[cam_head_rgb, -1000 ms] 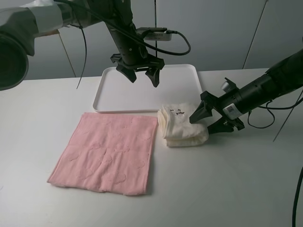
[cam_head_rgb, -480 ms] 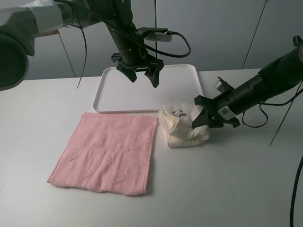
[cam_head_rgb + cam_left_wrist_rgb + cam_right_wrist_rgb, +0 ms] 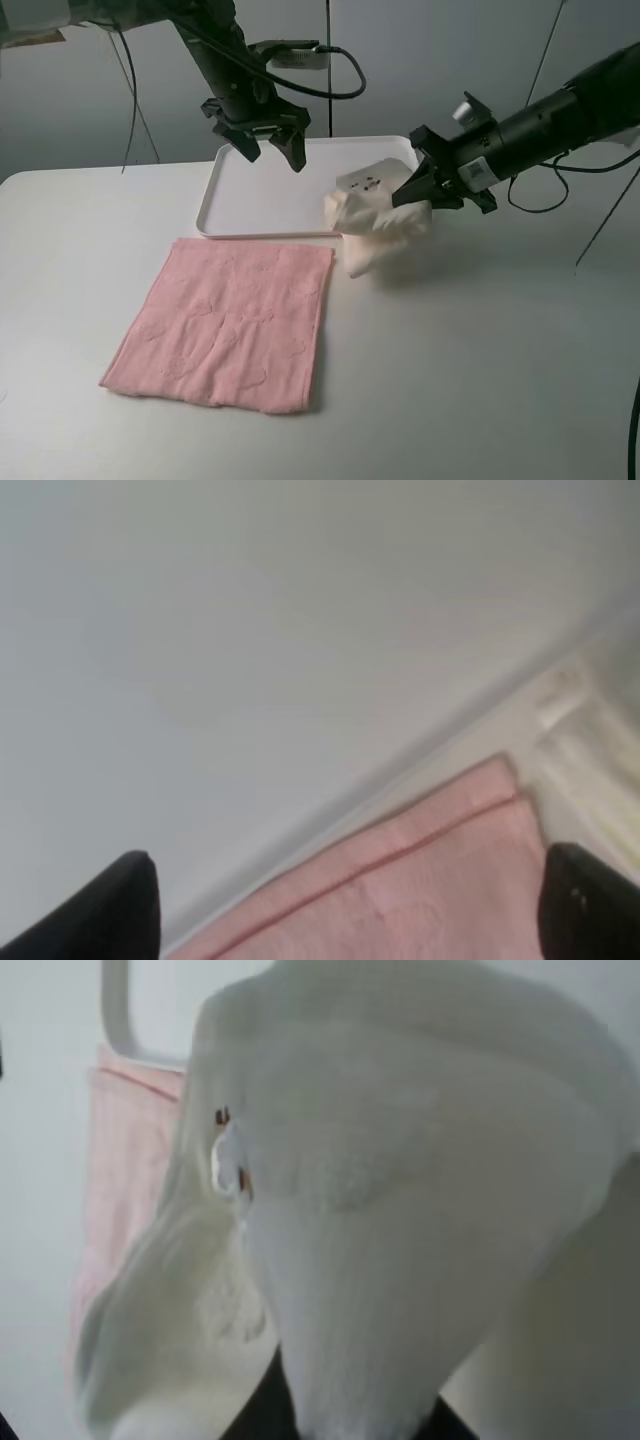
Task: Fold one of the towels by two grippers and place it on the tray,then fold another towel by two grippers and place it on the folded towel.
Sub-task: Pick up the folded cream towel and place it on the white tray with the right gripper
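Right pincer (image 3: 412,195) is clamped tight on the folded cream towel (image 3: 372,218), which hangs off the bench (image 3: 480,350) by the near right corner of the white tray (image 3: 250,205). Left pincer (image 3: 274,155) hovers over the tray, jaws wide apart and empty. The pink towel (image 3: 230,320) lies flat, just in front of the tray.

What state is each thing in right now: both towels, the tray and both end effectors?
White towel: folded, held clear of the table.
Pink towel: unfolded, spread flat on the table.
Tray: on the table, no towel laid in it.
Left end effector: open, empty, above the tray.
Right end effector: shut on the white towel.
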